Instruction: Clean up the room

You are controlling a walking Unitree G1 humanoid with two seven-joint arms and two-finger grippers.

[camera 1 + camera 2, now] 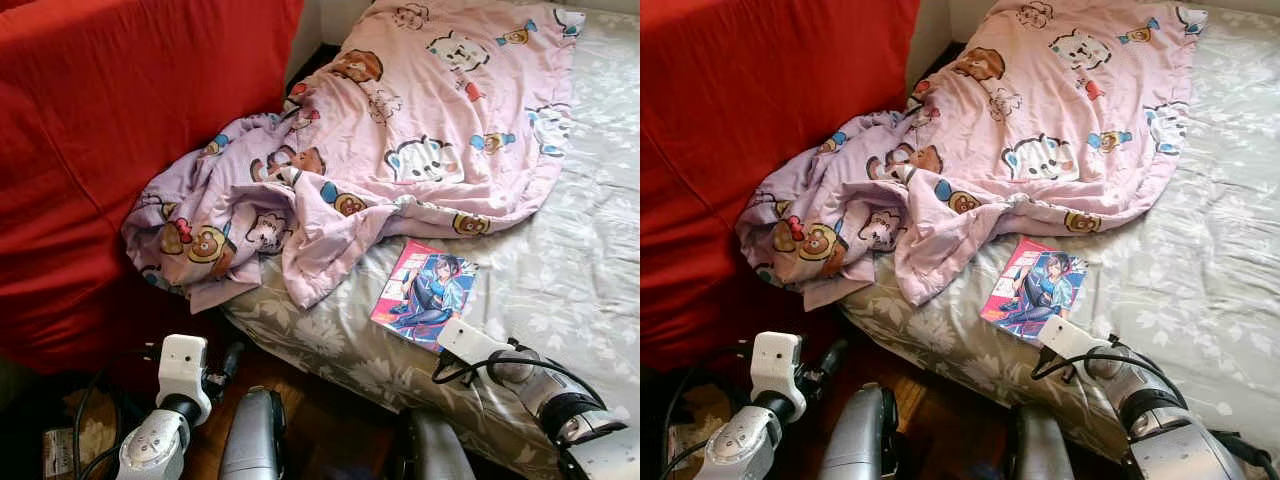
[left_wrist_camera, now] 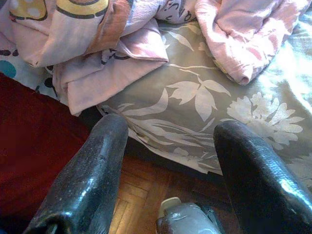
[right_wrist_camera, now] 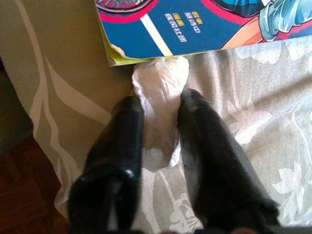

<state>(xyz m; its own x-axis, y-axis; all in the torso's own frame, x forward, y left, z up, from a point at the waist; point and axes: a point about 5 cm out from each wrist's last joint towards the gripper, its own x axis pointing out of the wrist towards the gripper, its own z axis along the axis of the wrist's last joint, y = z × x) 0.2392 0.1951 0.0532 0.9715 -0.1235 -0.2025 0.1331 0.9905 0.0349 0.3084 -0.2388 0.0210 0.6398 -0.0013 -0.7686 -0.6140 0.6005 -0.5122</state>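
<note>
Two things on the bed need tidying, so the cleanup looks barely begun: the pink cartoon blanket lies crumpled at the far left, spilling toward the red sofa, and a comic book rests near the bed's near edge. The right end effector, just beside the book, is clenched on a crumpled white tissue. The left end effector hangs released over the floor. A bin with rubbish in it is visible at the bottom left.

The book is whole in the head view, its print readable in the right wrist view
</note>
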